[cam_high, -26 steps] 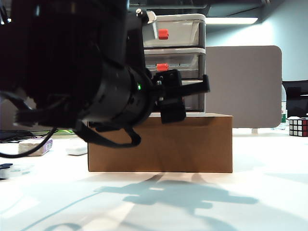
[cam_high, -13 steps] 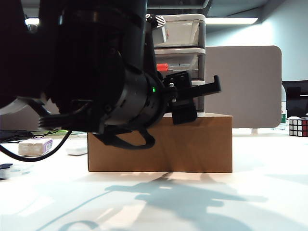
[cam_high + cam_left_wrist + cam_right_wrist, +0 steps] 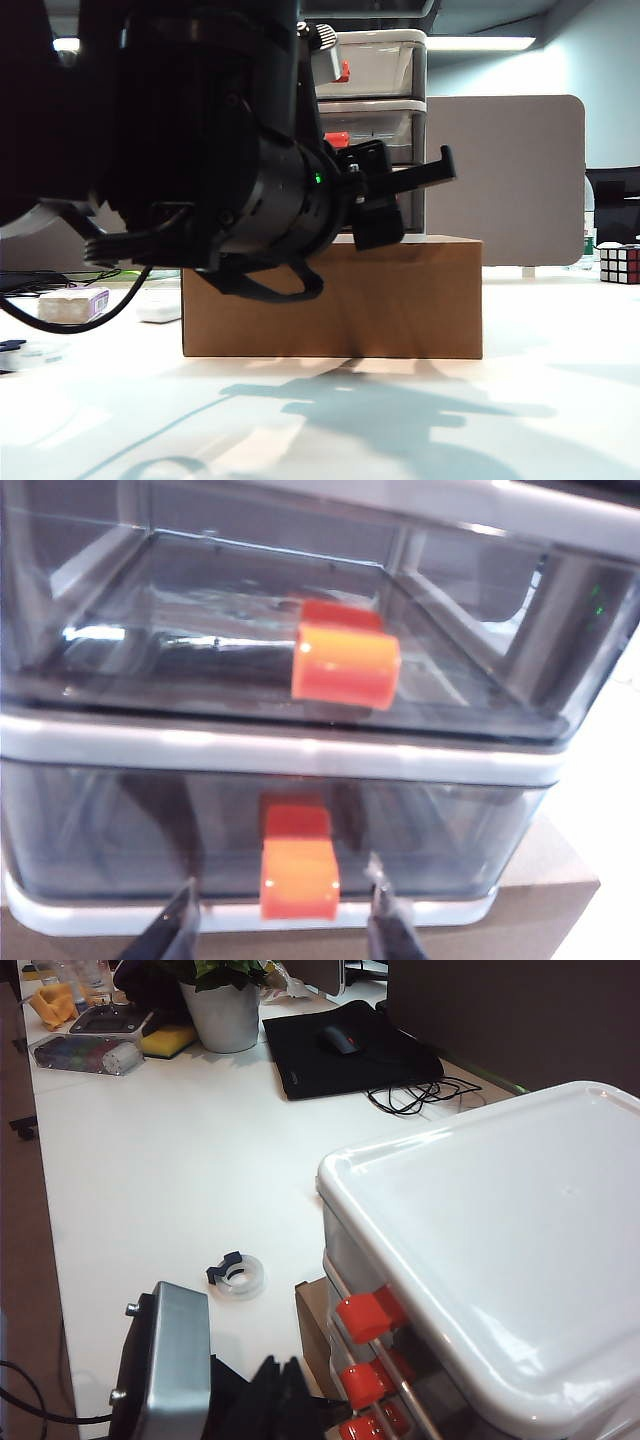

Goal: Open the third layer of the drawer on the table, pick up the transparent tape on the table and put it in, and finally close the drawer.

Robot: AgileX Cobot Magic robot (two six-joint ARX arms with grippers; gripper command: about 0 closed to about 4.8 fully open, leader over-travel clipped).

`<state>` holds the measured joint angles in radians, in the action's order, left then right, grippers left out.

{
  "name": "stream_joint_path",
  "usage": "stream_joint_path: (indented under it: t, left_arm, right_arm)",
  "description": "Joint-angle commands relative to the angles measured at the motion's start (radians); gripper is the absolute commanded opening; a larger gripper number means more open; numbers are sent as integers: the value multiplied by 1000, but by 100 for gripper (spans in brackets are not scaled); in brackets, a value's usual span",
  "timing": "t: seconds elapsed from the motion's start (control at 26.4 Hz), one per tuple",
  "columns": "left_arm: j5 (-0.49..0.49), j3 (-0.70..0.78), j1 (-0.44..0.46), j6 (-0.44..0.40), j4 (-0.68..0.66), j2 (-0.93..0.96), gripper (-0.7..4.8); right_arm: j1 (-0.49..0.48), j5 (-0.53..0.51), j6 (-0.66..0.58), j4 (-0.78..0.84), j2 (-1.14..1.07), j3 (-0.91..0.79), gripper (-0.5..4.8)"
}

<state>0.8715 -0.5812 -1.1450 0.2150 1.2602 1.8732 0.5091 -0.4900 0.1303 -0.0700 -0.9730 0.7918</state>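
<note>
The drawer (image 3: 375, 100) is a white three-tier cabinet standing on a brown cardboard box (image 3: 400, 300). In the left wrist view the third layer (image 3: 130, 830) is just above the box, with its red-orange handle (image 3: 300, 880) at front centre. My left gripper (image 3: 285, 930) is open, one fingertip on each side of that handle, with a gap on both sides. In the exterior view the left gripper (image 3: 400, 190) hides that handle. The transparent tape (image 3: 238, 1276) lies flat on the white table (image 3: 150, 1160) beside the box. My right gripper (image 3: 282, 1385) hovers beside the cabinet, its dark fingers together.
A white-and-purple block (image 3: 75, 303) and a small white oblong object (image 3: 160, 310) lie left of the box. A Rubik's cube (image 3: 620, 262) stands at far right. A grey partition (image 3: 505, 180) rises behind. Plant pot (image 3: 222, 1015), mouse mat (image 3: 345, 1050) and cables lie farther off.
My left arm has shifted right, toward the cabinet front, bringing its gripper level with the lowest drawer. In the last half second it barely moved.
</note>
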Motion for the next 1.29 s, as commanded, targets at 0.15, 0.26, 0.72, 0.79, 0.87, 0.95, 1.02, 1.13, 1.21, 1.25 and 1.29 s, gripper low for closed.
stream_joint_path:
  t: [0.15,0.26,0.72,0.79,0.87,0.95,1.02,1.13,1.21,1.25,1.29]
  left_arm:
    - [-5,-3,-1,-65,35,-2,206]
    - [-9,-3,-2,-107,66,-2,205]
    - [-42,-3,1,-111,65,-2,172]
    - [-41,-3,1,-111,65,-2,171]
    - [-38,-3,1,-111,65,-2,169]
    - [-38,-3,1,-111,65,-2,160]
    - [-37,-3,1,-111,65,-2,143]
    - [-34,-4,1,-111,65,-2,143]
    - [-14,-4,1,-111,64,-2,143]
    - [-12,-4,1,-111,65,-2,143]
    - [-11,-4,1,-111,65,-2,143]
  right_arm:
    - [1,-1,5,5,2,5,-5]
    - [1,0,5,-3,2,5,-5]
    - [1,-1,5,-5,2,5,-5]
    - [1,-1,5,-5,2,5,-5]
    - [1,-1,5,-5,2,5,-5]
    - [1,-1,5,-5,2,5,-5]
    - [1,-2,5,-5,2,5,-5]
    - [1,-2,5,-6,2,5,-5]
    - [2,-2,5,-8,2,5,-5]
    - [2,-2,5,-10,2,5,-5]
    - [2,-2,5,-10,2,5,-5]
